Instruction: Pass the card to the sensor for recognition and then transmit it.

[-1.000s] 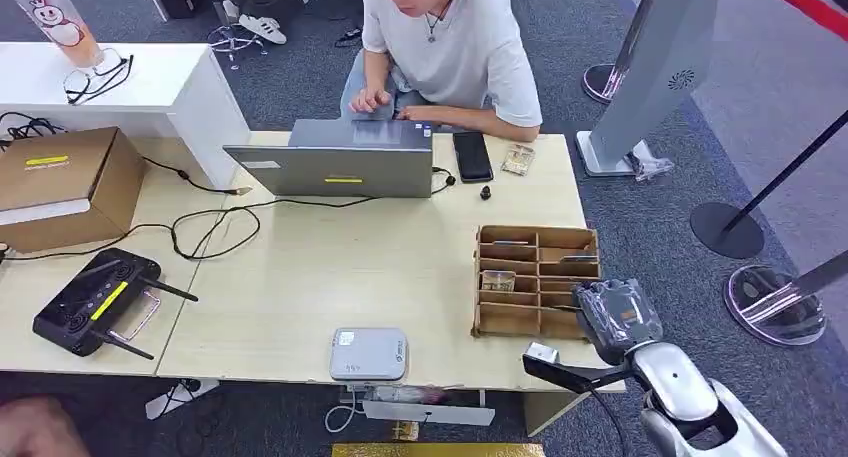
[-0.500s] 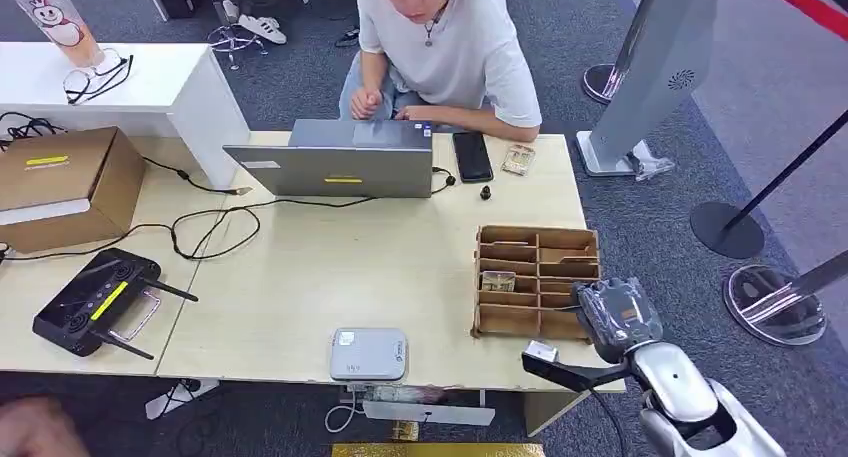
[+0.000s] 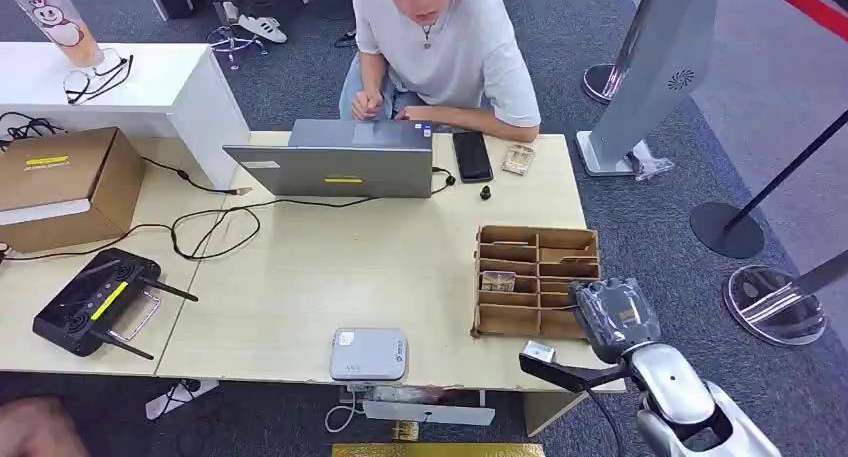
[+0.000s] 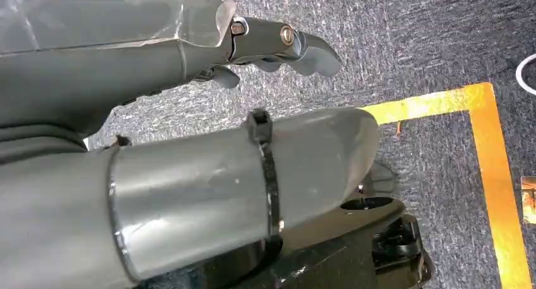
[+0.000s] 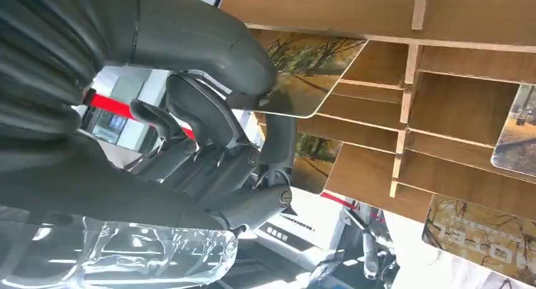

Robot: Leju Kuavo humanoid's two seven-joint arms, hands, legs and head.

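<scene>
Your left hand [image 4: 189, 131] hangs over the carpet, fingers apart, holding nothing. Your right hand [image 5: 208, 112] pinches a card [image 5: 303, 77] between thumb and fingers at the wooden rack [image 3: 536, 277]. The grey sensor [image 3: 369, 353] lies near the table's near edge; beyond it, a person's laptop [image 3: 335, 157].

Brown wooden rack [image 3: 537, 239], grey sensor [image 3: 369, 353], card [image 5: 303, 80] printed with autumn trees

light: I see even, bright overhead light in the head view, shadows soft and short | glare: sheen on plastic wrap over the right hand [image 5: 158, 257] | focus: head view sharp; left hand [image 4: 189, 175] close and soft-edged | blur: none I can spot
</scene>
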